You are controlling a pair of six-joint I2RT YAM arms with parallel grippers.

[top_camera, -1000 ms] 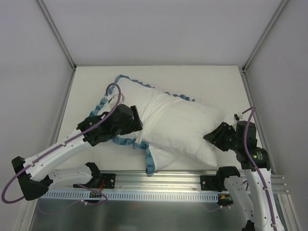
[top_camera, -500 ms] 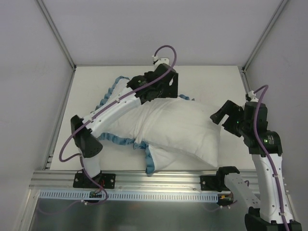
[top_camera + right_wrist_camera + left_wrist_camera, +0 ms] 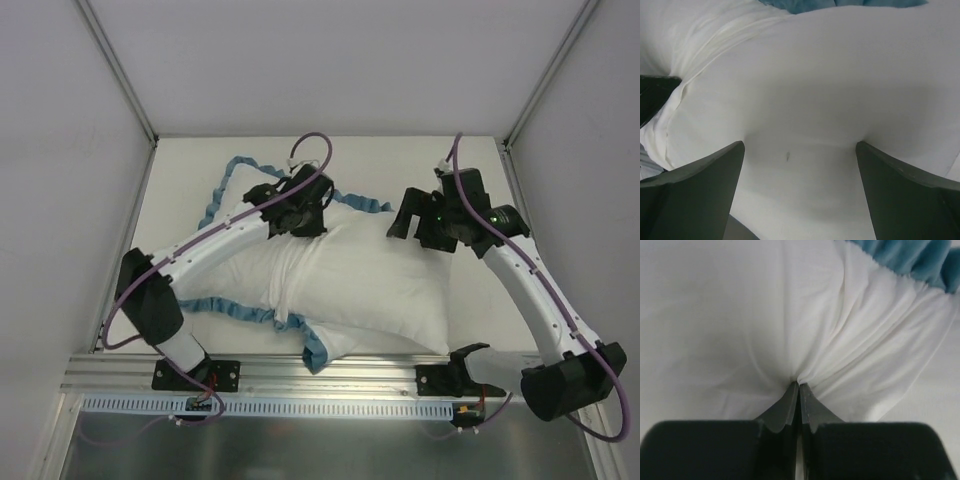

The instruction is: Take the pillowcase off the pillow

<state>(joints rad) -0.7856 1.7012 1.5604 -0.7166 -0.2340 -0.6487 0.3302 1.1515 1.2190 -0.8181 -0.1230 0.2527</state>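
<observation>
Pillow (image 3: 390,285) lay mid-surface (image 3: 180,175), plump and white. Its long axis ran from far-left to near-right in the top view, with the bare end pointing right.

Pillowcase (image 3: 250,275) was bunched over the left part, white inner side showing. Its teal ruffle (image 3: 213,205) traced the far-left edge and the near edge, and a short run also showed at the far side of the pillow between the two arms. Couldn't tell exactly where the case opening sat.

Left end effector (image 3: 300,222) was clamped on a pinch of pillowcase cloth near the ruffle. In the wrist view the jaws were together and folds fanned out from the nip, so the cloth was under tension.

Right end effector (image 3: 405,228) was at the far right of the pillow. Its fingers (image 3: 695,185) were spread wide with only pillow surface between them, gripping nothing. Couldn't tell whether they touched it.

Handling, my read:
- Case: thin, limp and light. It bunches and can creep out of a small pinch. Best hold is a thick fold or the hem by the ruffle, not a single layer.
- Pillow: soft, light and compressible. It will drag along with the case unless pinned, so press or grab its bare right end.
- Pull direction: along the long axis, case toward the left/far-left, pillow held back on the right.
- Risk: the pinch catches pillow fabric under the case, and both come together.
</observation>
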